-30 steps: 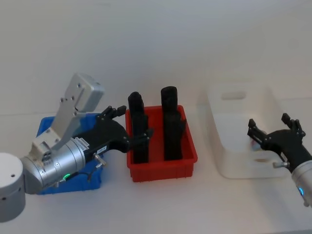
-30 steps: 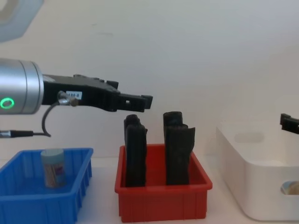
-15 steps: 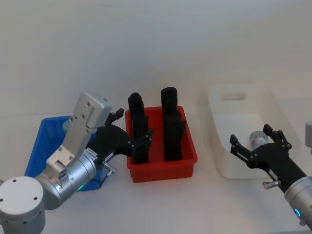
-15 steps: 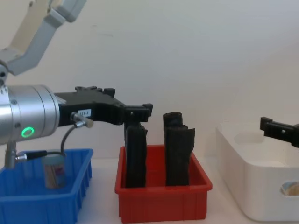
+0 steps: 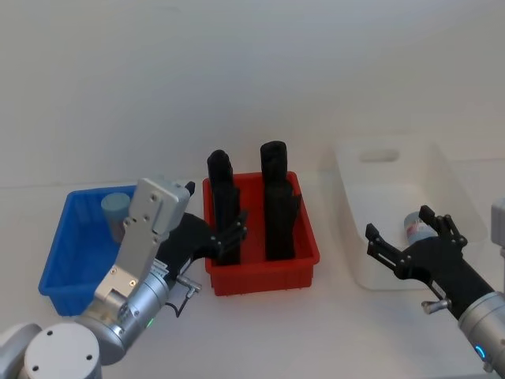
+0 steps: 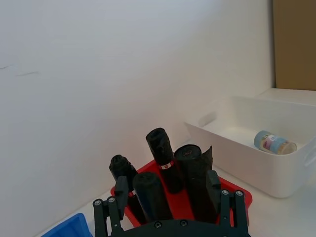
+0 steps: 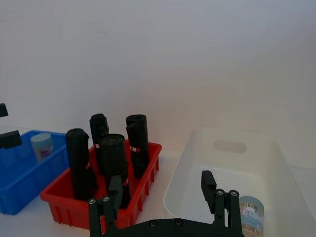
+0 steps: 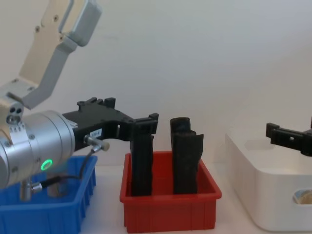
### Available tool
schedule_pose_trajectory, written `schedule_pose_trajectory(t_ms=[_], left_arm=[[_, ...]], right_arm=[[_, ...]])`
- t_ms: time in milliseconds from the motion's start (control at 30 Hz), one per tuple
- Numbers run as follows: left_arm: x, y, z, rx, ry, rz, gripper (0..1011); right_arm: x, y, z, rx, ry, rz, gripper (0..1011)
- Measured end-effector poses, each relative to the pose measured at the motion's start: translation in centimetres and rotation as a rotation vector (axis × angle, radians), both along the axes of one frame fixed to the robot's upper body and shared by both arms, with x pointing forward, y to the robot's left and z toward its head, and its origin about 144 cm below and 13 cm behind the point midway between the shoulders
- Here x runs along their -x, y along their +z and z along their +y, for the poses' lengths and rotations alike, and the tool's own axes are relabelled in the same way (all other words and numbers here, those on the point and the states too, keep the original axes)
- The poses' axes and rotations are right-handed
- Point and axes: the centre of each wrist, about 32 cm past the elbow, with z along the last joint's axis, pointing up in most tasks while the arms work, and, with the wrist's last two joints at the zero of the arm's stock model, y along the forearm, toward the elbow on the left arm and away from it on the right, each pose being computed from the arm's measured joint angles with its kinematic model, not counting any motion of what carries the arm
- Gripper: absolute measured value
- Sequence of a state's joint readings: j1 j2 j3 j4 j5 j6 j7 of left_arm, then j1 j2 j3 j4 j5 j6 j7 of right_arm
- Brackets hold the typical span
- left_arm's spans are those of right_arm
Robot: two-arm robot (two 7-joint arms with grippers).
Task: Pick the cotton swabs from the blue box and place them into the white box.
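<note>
One cotton swabs tub (image 5: 117, 212) with a pale blue lid stands at the back of the blue box (image 5: 67, 264), also seen as tub (image 7: 42, 146) in the right wrist view. Another cotton swabs tub (image 5: 418, 227) lies in the white box (image 5: 393, 183); the left wrist view shows that tub (image 6: 274, 143) on its side. My left gripper (image 5: 230, 230) hovers open and empty between the blue box and the red bin. My right gripper (image 5: 402, 229) is open and empty above the white box's near edge.
A red bin (image 5: 264, 272) with tall black rolls (image 5: 274, 197) stands between the two boxes, its rolls rising to the height of my left gripper (image 8: 146, 123). A plain wall runs close behind the table. Bare tabletop lies in front of the boxes.
My left arm has drawn back from over the blue box, uncovering the tub in it. My right gripper has moved left above the white box, toward its near edge.
</note>
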State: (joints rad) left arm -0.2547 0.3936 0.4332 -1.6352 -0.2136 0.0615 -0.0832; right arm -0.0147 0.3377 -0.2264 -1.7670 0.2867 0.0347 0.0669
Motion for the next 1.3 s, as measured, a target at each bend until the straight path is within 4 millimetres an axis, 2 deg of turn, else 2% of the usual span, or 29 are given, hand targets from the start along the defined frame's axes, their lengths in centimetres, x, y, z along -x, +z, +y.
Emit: schedule_pose_trajectory(t_ms=[233, 900, 1100, 1300], left_arm=[[0.5, -1.0, -0.7, 0.019, 0.037, -0.024, 1004], [0.6, -1.1, -0.8, 0.022, 0.043, -0.029, 1004], [0.6, -1.1, -0.8, 0.022, 0.042, -0.029, 1004], [0.6, -1.1, -0.8, 0.022, 0.042, -0.029, 1004]], right_arm=[[0.0, 0.0, 0.0, 0.000, 0.000, 0.000, 1002], [-0.1, 0.0, 0.0, -0.002, 0.000, 0.000, 1002], [-1.1, -0.2, 0.2, 0.000, 0.014, 0.001, 1001], [-2.9, -0.5, 0.5, 0.009, 0.042, 0.005, 1002]])
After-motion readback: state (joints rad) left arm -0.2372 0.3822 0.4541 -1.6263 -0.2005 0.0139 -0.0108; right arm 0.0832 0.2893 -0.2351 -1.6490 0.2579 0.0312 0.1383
